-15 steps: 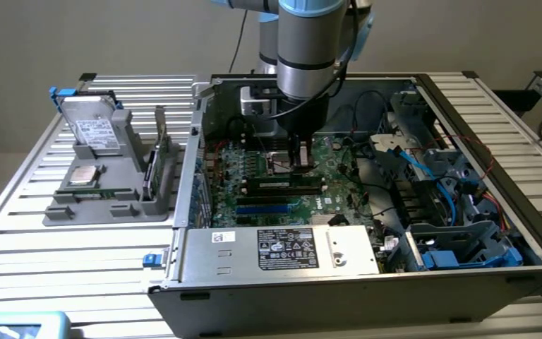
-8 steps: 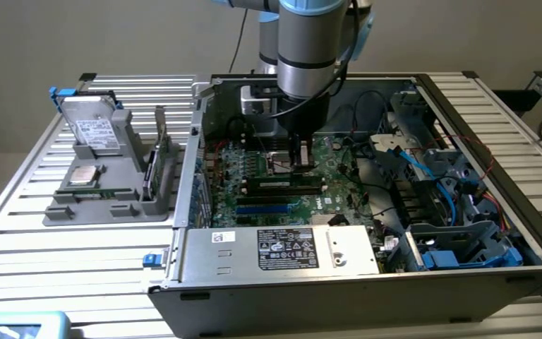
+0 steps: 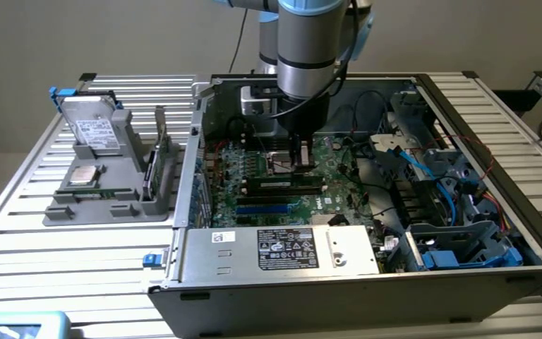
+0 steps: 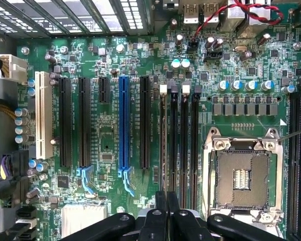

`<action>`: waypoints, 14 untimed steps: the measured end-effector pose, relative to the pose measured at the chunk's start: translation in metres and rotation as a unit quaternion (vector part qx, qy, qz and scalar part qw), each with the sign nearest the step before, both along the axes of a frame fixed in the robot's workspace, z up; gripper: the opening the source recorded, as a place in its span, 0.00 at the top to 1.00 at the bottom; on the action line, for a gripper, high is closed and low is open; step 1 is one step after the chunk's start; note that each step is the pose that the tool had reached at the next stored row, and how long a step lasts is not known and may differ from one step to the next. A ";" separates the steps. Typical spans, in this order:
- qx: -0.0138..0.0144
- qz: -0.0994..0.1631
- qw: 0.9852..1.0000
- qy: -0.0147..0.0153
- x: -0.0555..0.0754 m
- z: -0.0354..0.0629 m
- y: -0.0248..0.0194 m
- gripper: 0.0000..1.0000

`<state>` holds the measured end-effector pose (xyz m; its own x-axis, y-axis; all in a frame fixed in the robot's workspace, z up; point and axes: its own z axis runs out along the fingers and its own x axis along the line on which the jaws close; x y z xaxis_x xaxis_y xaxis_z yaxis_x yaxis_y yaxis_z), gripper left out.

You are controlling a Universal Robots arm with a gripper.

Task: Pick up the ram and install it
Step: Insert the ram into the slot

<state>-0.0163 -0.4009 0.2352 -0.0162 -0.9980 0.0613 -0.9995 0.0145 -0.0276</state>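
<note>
A: What stood on the slatted table [image 3: 64, 261]?
B: One open computer case [image 3: 346, 300]; its motherboard [image 4: 105, 135] carried a blue slot [image 4: 124, 125], a white slot [image 4: 42, 115], a CPU socket [image 4: 241, 181] with contacts exposed.
A: Beside it?
B: One grey tray [image 3: 111, 208], holding a hard drive [image 3: 94, 131] tilted.

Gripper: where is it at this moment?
In the exterior view the gripper is down inside the open case, over the middle of the motherboard; in the wrist view its tip sits over the black slots beside the empty socket.
</note>
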 end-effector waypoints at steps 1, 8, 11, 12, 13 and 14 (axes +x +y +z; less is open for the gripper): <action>0.000 0.000 1.000 -0.001 0.000 0.0000 0.0000 0.88; 0.000 0.000 1.000 -0.006 -0.002 -0.0009 -0.0001 0.88; 0.000 0.000 1.000 -0.007 -0.003 -0.0017 -0.0001 0.88; 0.000 0.000 1.000 -0.008 -0.003 -0.0020 -0.0001 0.88; 0.000 0.000 1.000 -0.008 -0.004 -0.0021 -0.0001 0.88; 0.000 0.000 1.000 -0.008 -0.004 -0.0023 -0.0001 0.88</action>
